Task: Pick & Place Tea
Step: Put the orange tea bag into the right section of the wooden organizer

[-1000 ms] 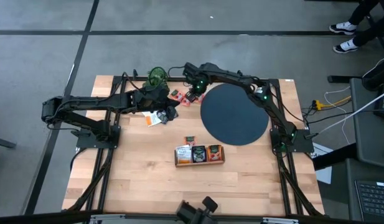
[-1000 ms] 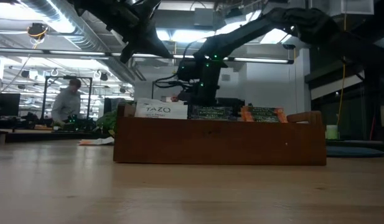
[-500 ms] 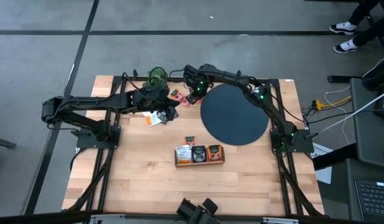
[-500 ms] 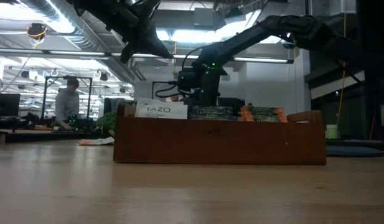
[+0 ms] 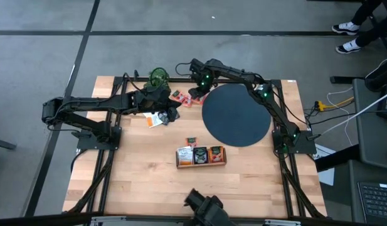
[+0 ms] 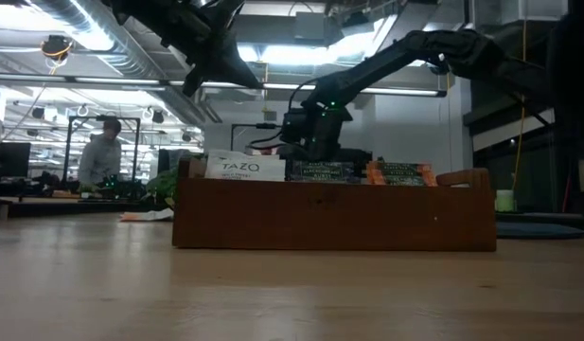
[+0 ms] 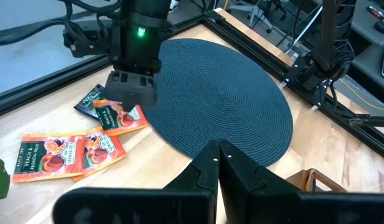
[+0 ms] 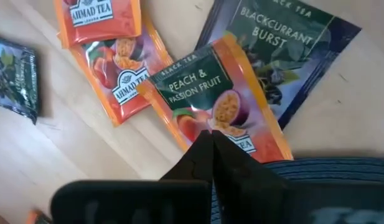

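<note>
Table: wooden table (image 5: 149,182), black disc (image 5: 236,115).
Right claw (image 8: 211,140): clenched, empty, over peach packet (image 8: 218,102).
Left claw (image 7: 218,163): clenched, empty.
Handling: you judge the packet light, thin, slippery; pinch an edge.

overhead, table-level, two wrist close-ups sharing tea packets (image 8: 216,102)

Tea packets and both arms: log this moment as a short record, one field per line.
loose tea packets: cluster on the wood beside the round mat
right pincer: shut, over the peach packet, which partly covers the blackcurrant packet
left pincer: shut, empty, near the mat
wooden box: holds sorted packets
plant: at the far table edge
</note>
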### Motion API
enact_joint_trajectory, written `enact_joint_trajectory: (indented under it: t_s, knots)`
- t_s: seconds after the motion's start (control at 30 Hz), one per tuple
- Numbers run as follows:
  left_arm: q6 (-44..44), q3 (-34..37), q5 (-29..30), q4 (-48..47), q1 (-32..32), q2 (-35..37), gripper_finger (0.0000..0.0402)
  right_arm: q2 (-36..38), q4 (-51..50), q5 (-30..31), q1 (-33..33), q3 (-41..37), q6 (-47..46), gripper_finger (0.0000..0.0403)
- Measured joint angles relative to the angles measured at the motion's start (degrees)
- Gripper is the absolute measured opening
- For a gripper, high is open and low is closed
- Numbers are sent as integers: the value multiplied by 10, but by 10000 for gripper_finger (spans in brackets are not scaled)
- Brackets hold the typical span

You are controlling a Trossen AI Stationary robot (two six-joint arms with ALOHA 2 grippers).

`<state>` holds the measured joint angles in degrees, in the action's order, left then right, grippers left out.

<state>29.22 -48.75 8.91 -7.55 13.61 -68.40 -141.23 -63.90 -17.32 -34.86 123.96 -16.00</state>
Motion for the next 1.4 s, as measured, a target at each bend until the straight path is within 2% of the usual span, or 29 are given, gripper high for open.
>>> enact_joint_trajectory:
  t_s: [0.33, 0.6, 0.67, 0.83, 0.97, 1.17, 1.4]
  knots:
    - [0, 0, 0, 0, 0, 0, 4, 0, 6, -7, -15, -11, -3, 3]
    - [0, 0, 2, 0, 0, 0, 4, 0, 11, -48, -23, -25, -17, 2]
    - [1, 0, 2, 0, 0, 0, 4, -4, 9, -70, -27, -25, -23, 2]
    - [6, 0, 2, 0, 0, 0, 4, -22, -9, -171, -45, -24, -61, 1]
    - [8, 0, 1, 0, 0, 0, 4, -27, -10, -202, -53, -25, -63, 1]
    - [10, 0, 3, 0, 0, 0, 4, -27, -11, -198, -50, -17, -18, 4]
    - [-8, 0, -13, 0, 0, 0, 4, -20, -51, -96, -42, 68, 52, 3]
